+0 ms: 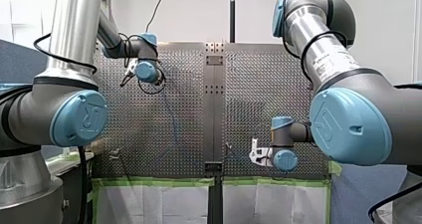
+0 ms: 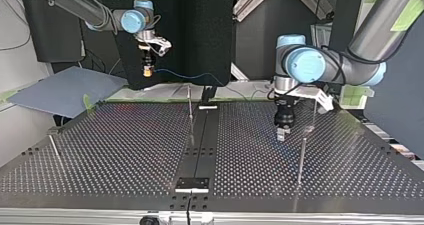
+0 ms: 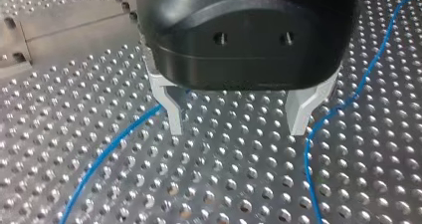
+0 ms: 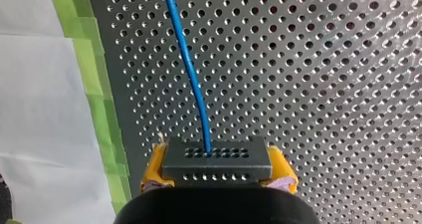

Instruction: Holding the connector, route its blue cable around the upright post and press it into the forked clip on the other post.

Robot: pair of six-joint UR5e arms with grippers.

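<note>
Embossed UR logo on my left arm's blue joint cap (image 1: 79, 117), front view, and the same mark on my right arm's blue joint cap (image 1: 348, 127). Black printed label (image 1: 330, 64) runs along my left arm's silver tube (image 1: 307, 26) just above its cap; its letters are too small to read.

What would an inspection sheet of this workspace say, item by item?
Surface: perforated table, metal, with a plain strip down the middle.
Job's things: black connector, blue cable leading ahead of it; upright post by the strip; second post at the top view's right; forked clip too small to tell.
Clutter: nothing seen.
Grippers: left gripper low over the table, jaws open, empty, blue cable lying beside them; right gripper, yellow pads, jaws shut on the connector.
Cables: black cable looped on my right arm.
Surroundings: green tape and white sheets at the table's edge; grey board.
</note>
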